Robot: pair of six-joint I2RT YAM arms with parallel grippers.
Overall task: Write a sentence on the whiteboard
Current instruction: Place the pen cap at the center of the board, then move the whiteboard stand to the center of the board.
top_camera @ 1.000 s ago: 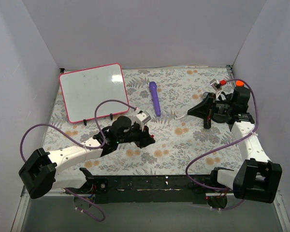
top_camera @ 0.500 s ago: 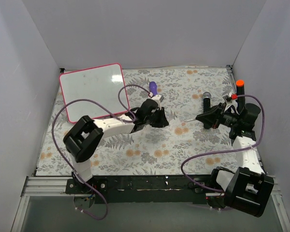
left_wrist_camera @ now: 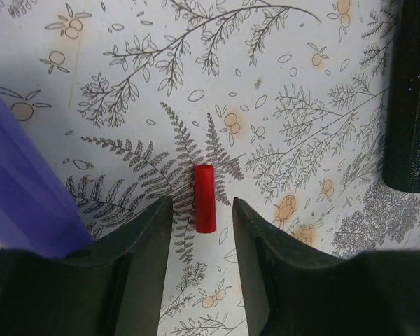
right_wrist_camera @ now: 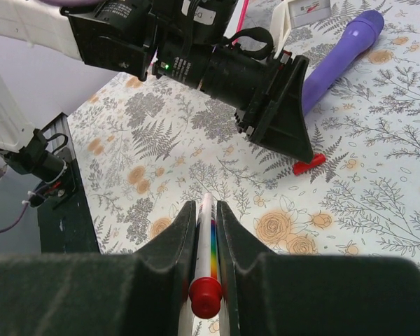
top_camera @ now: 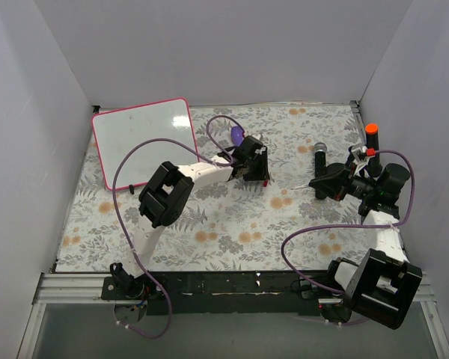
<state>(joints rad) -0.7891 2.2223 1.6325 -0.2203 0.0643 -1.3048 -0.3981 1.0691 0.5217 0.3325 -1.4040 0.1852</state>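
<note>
On the floral worktop (top_camera: 232, 232), the whiteboard (top_camera: 142, 142) is propped at the far-left corner. No sentence can be made out on it, so the writing is judged not yet begun. The left gripper (left_wrist_camera: 201, 217) is held part-open astride 1 red cap (left_wrist_camera: 205, 198) near the worktop's middle, gripping nothing, beside the purple stick (left_wrist_camera: 21, 189). The right gripper (right_wrist_camera: 205, 231) is clamped on the marker (right_wrist_camera: 204, 245), well apart from the board.

Top cam: we look down from high above and behind the arm bases, whole floral table (top_camera: 299, 217) in frame, far off. Left wrist cam: we're aimed down at a slant, very close, on a red cap (left_wrist_camera: 206, 198) near a purple stick (left_wrist_camera: 21, 196). Right wrist cam: we look low along its marker (right_wrist_camera: 205, 231) across the table, sharing that cap, stick and the left gripper (right_wrist_camera: 301, 150)
</note>
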